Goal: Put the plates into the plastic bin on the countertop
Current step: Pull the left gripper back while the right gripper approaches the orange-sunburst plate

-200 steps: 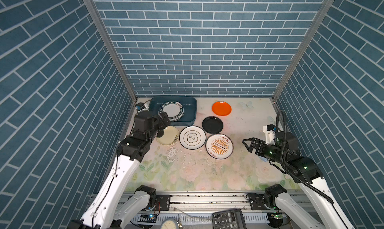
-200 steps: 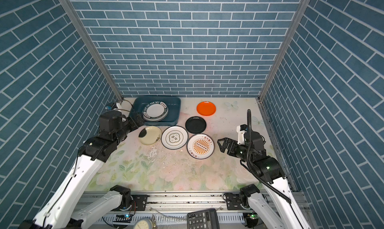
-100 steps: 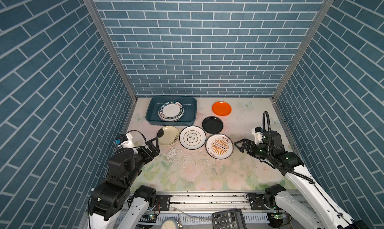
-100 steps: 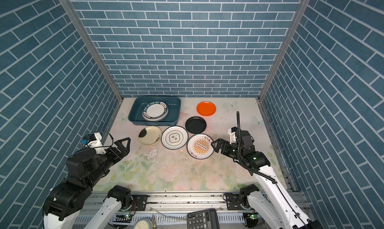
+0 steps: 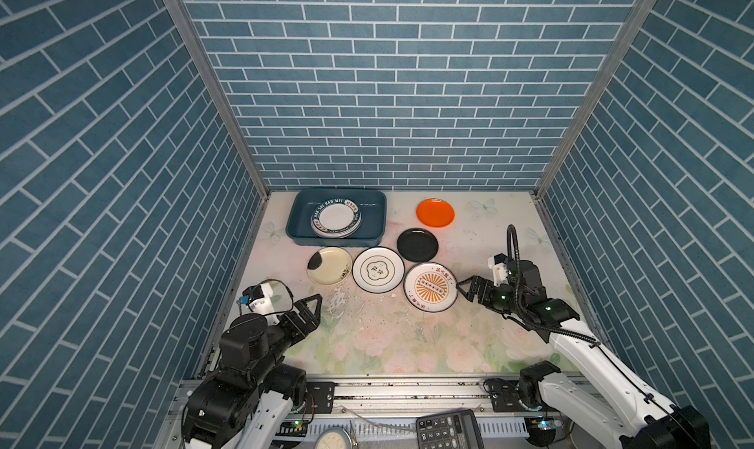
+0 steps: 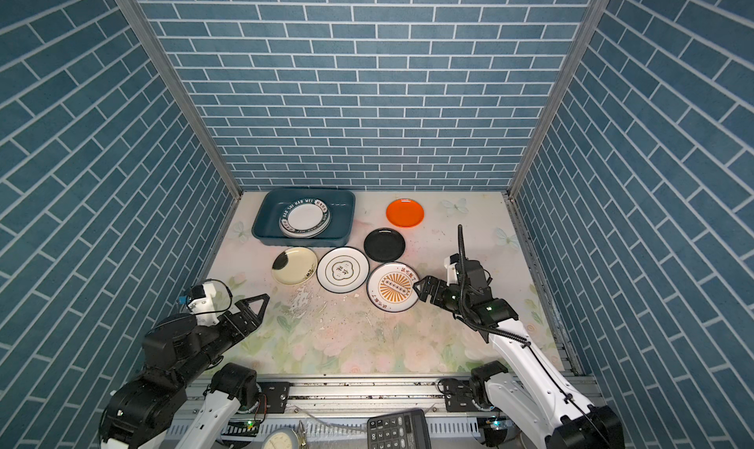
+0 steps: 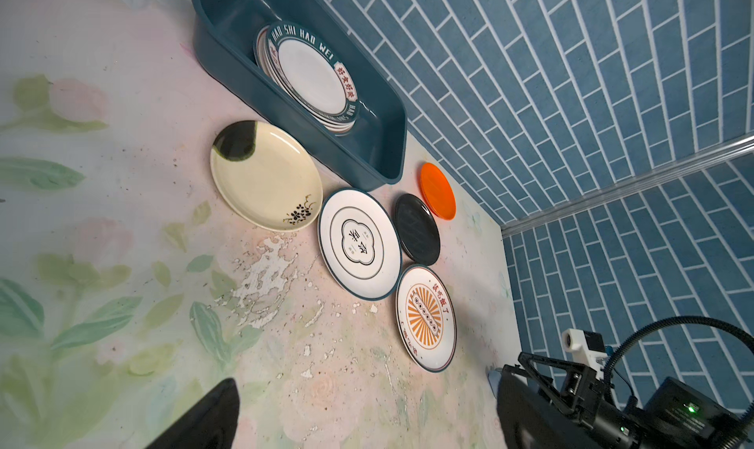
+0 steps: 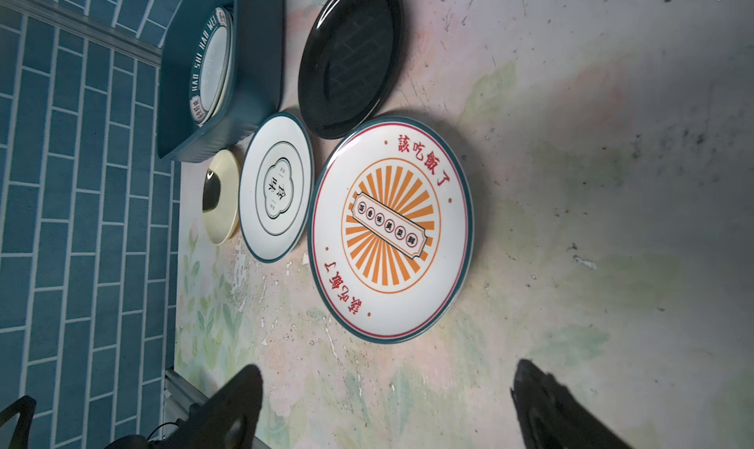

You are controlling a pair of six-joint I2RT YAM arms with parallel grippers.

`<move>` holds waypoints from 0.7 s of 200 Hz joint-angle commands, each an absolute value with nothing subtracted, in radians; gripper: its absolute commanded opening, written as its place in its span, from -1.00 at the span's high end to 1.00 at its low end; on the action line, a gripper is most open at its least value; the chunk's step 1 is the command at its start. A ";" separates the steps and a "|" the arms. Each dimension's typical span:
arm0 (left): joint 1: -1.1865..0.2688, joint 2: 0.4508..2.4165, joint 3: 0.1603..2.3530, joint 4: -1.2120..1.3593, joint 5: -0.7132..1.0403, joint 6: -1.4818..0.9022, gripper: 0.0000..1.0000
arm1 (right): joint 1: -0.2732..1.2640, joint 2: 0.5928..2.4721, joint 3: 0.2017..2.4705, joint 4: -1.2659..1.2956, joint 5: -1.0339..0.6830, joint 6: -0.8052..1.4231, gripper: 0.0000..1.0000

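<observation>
The countertop (image 5: 408, 336) carries the plastic bin (image 5: 335, 241), which already holds a stack of plates (image 5: 336, 219) lying flat near its middle.

Five plates remain outside the bin. In order of size:
- The sunburst plate (image 5: 430, 287) is farthest from the bin, on the robot's side and to the right.
- The emblem plate (image 5: 378, 270) is near the bin's front right corner.
- The cream plate (image 5: 329, 265) is just beside the bin's front wall.
- The black plate (image 5: 417, 244) and the orange plate (image 5: 435, 212) are to the right of the bin.

Each plate is probably rigid, light and glossy, therefore slippery, and it may chip if dropped. It lies flat, so the only hold is the upturned rim: one finger under the edge, one on the inner face.

The right gripper (image 5: 464, 290) has its jaws spread wide and holds nothing. Its tips are just beside the sunburst plate's rim on the side away from the bin, and the wrist view shows a gap, no contact. The left gripper (image 5: 314, 310) is likewise spread wide and empty, well apart from the bin and all plates.
</observation>
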State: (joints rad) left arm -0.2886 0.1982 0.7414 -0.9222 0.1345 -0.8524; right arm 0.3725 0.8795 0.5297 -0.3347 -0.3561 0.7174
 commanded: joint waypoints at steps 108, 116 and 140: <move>-0.293 0.114 0.523 -0.698 0.243 -1.020 -0.99 | 0.369 1.035 0.462 -0.177 -0.373 0.712 -0.75; -0.293 0.124 0.526 -0.697 0.237 -1.019 -0.99 | 0.370 1.040 0.454 -0.168 -0.366 0.708 -0.75; -0.293 0.147 0.528 -0.683 0.234 -1.018 -0.99 | 0.370 1.058 0.420 -0.102 -0.378 0.682 -0.74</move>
